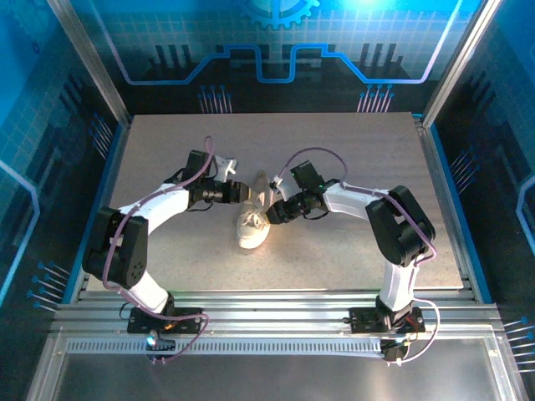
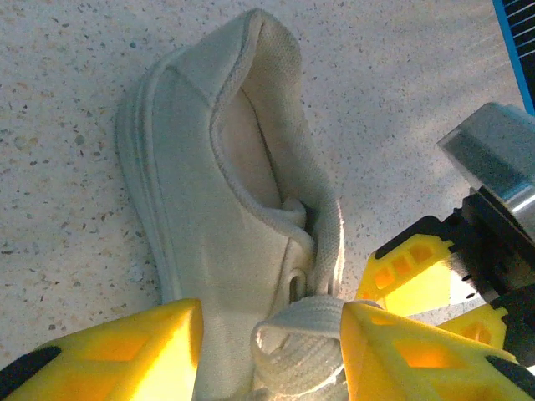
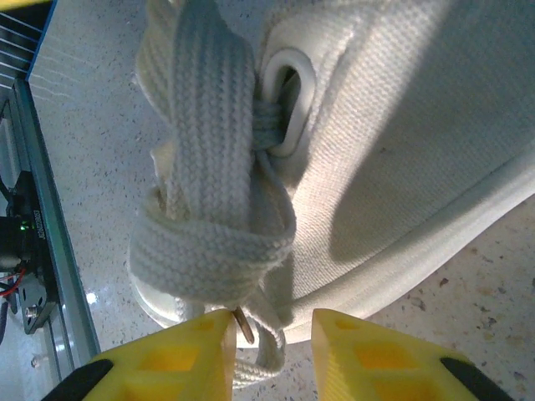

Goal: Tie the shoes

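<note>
The small white canvas shoe lies mid-table, toe toward the arms, with my two grippers at either side of its lace area. In the left wrist view the shoe rests on its sole. My left gripper stands open around a loop of flat pale lace, which touches only the right finger. The knotted lace fills the upper left of the right wrist view. My right gripper is open, with a thin lace end and its aglet hanging between the fingers, close to the left one.
The right arm's yellow fingers sit just beyond the shoe in the left wrist view, very near my left gripper. The right gripper is opposite it. A metal rail borders the speckled table.
</note>
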Motion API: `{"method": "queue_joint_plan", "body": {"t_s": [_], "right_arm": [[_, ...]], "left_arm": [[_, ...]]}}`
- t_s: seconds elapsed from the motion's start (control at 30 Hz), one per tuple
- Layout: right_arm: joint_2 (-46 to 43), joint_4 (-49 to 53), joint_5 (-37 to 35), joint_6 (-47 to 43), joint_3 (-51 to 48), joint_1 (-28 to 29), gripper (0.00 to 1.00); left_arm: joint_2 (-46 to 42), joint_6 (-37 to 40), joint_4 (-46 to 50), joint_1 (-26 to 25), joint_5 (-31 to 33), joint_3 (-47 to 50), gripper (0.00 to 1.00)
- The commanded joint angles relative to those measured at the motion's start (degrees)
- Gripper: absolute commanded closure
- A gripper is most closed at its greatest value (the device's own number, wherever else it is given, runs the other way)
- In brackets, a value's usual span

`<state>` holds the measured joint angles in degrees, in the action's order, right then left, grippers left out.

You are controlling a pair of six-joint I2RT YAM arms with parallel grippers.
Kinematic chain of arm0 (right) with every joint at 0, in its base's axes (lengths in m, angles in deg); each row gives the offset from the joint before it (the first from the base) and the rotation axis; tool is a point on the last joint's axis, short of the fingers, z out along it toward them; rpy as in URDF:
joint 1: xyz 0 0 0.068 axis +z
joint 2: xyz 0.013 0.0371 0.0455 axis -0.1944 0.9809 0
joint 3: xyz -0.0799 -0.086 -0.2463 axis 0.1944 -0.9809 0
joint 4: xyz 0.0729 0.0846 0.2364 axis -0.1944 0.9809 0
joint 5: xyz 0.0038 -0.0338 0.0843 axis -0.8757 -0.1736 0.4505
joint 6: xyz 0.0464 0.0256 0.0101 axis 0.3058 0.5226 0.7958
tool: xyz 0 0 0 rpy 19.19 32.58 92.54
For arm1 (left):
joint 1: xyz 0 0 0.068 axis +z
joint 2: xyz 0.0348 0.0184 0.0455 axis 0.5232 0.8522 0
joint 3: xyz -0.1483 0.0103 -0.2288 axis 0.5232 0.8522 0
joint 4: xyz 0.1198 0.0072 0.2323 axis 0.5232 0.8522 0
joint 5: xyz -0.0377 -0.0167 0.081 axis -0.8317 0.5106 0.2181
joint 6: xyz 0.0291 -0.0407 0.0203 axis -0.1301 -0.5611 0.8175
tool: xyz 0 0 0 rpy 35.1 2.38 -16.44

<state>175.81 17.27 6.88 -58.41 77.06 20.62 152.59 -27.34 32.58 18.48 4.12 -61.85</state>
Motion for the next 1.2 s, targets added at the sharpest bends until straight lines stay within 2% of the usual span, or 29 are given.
{"method": "queue_joint_plan", "body": {"t_s": [0.0, 0.33, 0.4, 0.5, 0.53, 0.7, 1.17], "right_arm": [[1.32, -1.53, 0.19, 0.33, 1.66, 0.72, 0.69], [2.42, -2.28, -1.00, 0.83, 2.31, 1.32, 0.71], [2.43, -3.14, -0.83, 1.20, 1.97, 1.38, 0.77], [0.73, -4.60, -1.52, 1.57, 0.39, 1.42, 0.99], [-0.23, -4.85, -2.00, 1.56, -0.35, 1.40, 1.00], [-3.39, -1.27, -3.61, -0.29, -1.87, 1.39, 1.00], [-4.48, 3.39, -7.16, -2.74, -4.93, 1.28, 1.00]], "left_arm": [[0.46, -1.17, -0.67, 0.74, -1.59, 1.00, 0.53], [0.64, -3.19, -3.20, 1.27, -2.71, 2.34, 0.53], [0.63, -3.81, -4.15, 1.45, -3.12, 2.71, 0.52], [0.29, -5.02, -5.70, 2.15, -3.56, 3.84, 0.49], [-0.04, -5.62, -6.51, 2.54, -3.89, 4.47, 0.48], [-1.37, -8.92, -11.18, 4.77, -6.37, 7.54, 0.44], [-2.77, -8.51, -11.97, 4.97, -7.04, 9.04, 0.41]]}}
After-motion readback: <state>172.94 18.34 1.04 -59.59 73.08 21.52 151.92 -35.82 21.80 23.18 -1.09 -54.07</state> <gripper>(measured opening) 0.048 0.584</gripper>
